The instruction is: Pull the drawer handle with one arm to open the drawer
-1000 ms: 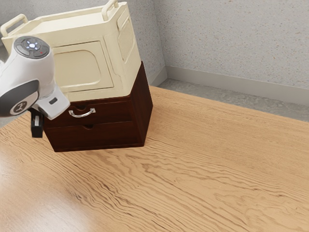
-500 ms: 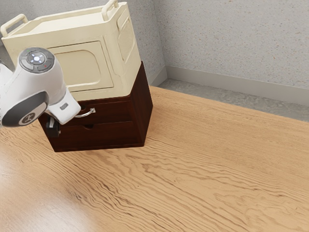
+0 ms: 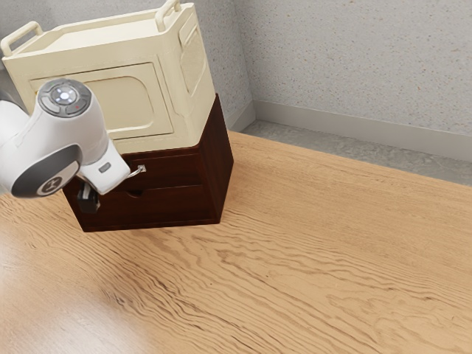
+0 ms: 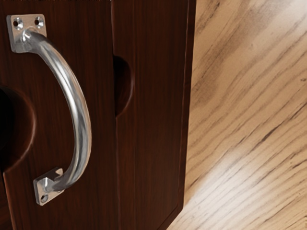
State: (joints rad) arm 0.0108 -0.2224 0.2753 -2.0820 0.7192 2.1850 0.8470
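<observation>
1. The drawer handle (image 3: 139, 171), a curved silver pull, sits left of centre in the exterior view, partly hidden there by the white hand (image 3: 103, 168). In the wrist view it bows out from two screwed mounting plates.
2. It is fixed to the upper drawer (image 3: 177, 169), whose dark reddish-brown front looks flush with the cabinet — shut, that is.
3. The black gripper (image 3: 88, 199) is at the exterior view's left, near the handle and in front of the cabinet. Whether it is open or closed, I cannot tell.
4. Below the upper drawer is the lower drawer (image 3: 173, 208), also shut, with a rounded notch (image 3: 134, 193) in its top edge.
5. Both belong to the small wooden cabinet (image 3: 220, 162), left of the frame's centre.
6. On top of it stands a cream box (image 3: 195, 63) in the upper left, with a raised grip at each end.
7. The white arm (image 3: 44, 151) comes in from the left edge.
8. The wood-grained table (image 3: 310, 258) spreads across the lower part and right — a speckled grey wall (image 3: 354, 59) rises behind, at upper right.
</observation>
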